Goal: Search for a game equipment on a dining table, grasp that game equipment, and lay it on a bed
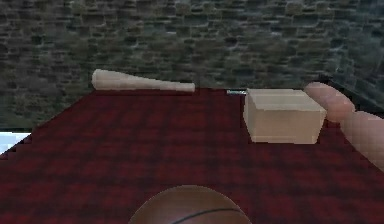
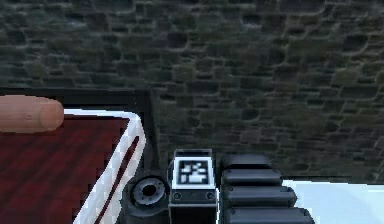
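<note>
Basketball [image 1: 190,207] and bat [image 1: 143,81] appear in forward view; arm side view has the arm [image 2: 195,182], fingers' hold cannot be told.

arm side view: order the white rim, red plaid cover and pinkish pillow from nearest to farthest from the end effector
1. white rim, just left of the end effector
2. red plaid cover, farther left
3. pinkish pillow, far upper left
</note>
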